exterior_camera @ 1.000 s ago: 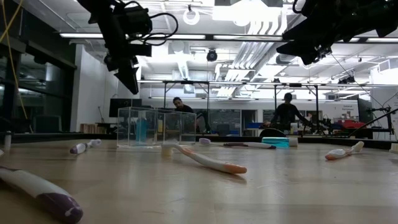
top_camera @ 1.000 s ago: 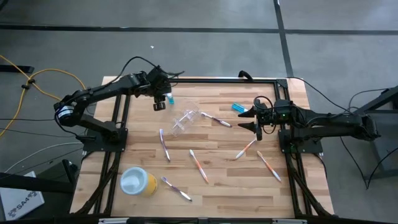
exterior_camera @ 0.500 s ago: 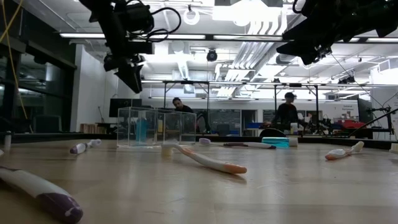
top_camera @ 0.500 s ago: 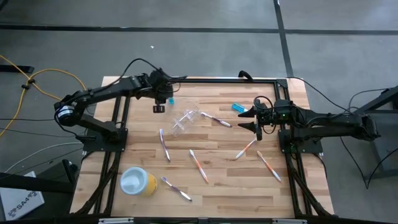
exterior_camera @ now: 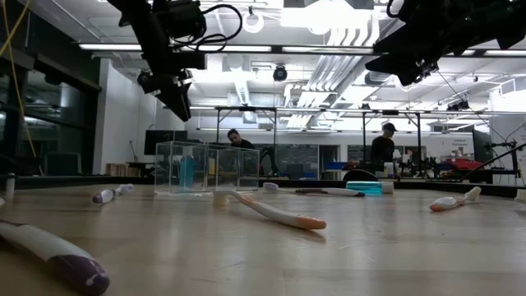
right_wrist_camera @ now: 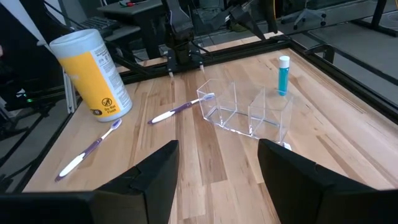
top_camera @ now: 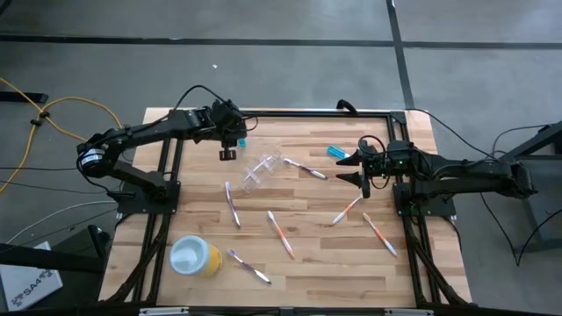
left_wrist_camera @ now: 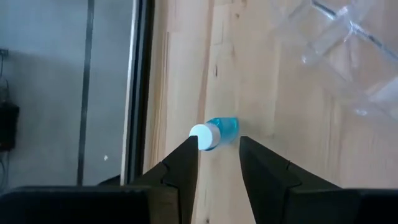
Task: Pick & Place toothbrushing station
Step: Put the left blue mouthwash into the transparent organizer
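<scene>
Clear plastic, the holder [top_camera: 261, 170] sits empty near table centre with toothbrushes [top_camera: 281, 234] scattered from four to eight o'clock of it, so nothing is placed yet. The left gripper [left_wrist_camera: 217, 163], fingers narrowed but gripping nothing, hangs over the upright blue tube [left_wrist_camera: 213, 133] at the holder's ten o'clock. The right gripper [right_wrist_camera: 216, 167] waits half open, empty, at three o'clock, near a second tube [top_camera: 336, 153].

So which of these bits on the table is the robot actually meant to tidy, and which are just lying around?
Part of the job:
- clear plastic holder with compartments
- slim toothbrushes scattered on the wood, e.g. an orange-handled one and a purple-handled one
- upright blue tube with white cap, below the left gripper
- blue tube lying flat

Just lying about:
- yellow canister with pale lid
</scene>
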